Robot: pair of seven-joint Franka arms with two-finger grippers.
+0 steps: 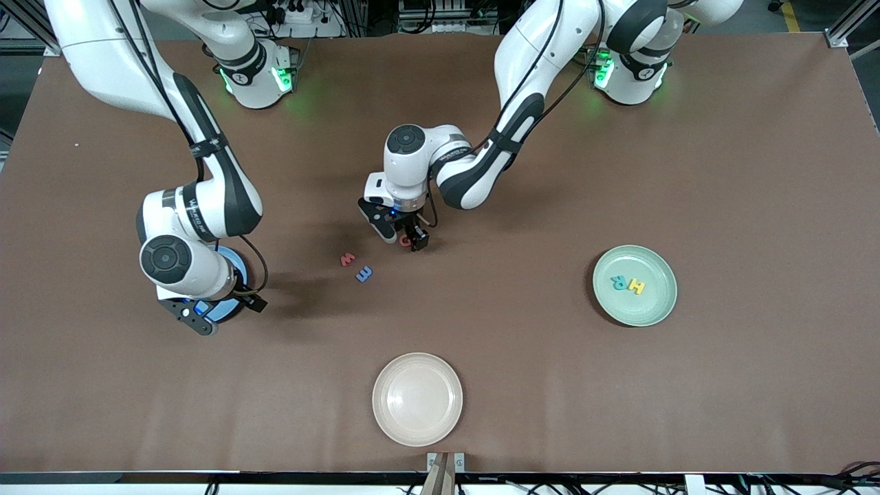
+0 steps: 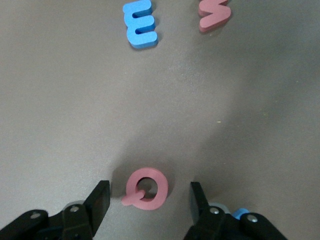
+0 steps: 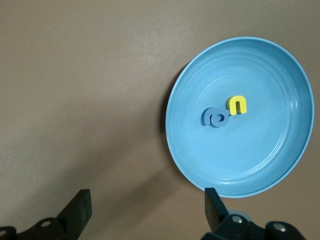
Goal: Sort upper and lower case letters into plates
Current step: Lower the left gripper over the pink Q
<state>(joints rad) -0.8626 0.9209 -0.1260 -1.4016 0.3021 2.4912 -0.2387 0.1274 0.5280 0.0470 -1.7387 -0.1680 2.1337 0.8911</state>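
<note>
A red letter Q [image 2: 147, 188] lies flat on the brown table between the fingers of my left gripper [image 2: 149, 202], which is open, with a gap on each side of the letter. In the front view that gripper [image 1: 403, 238] is down at the table's middle. A red w [image 1: 348, 259] and a blue E [image 1: 364, 273] lie close by, toward the right arm's end. My right gripper [image 3: 145, 210] hangs open and empty over the edge of the blue plate [image 3: 260, 165], which holds a blue letter [image 3: 216, 117] and a yellow n [image 3: 238, 104]. The mint green plate [image 1: 653, 302] holds a teal R [image 1: 619, 282] and a yellow H [image 1: 637, 286].
A cream-white plate [image 1: 417, 399] sits near the table's front edge, nearer to the front camera than the loose letters. The right arm's wrist covers most of the blue plate [image 1: 234, 262] in the front view.
</note>
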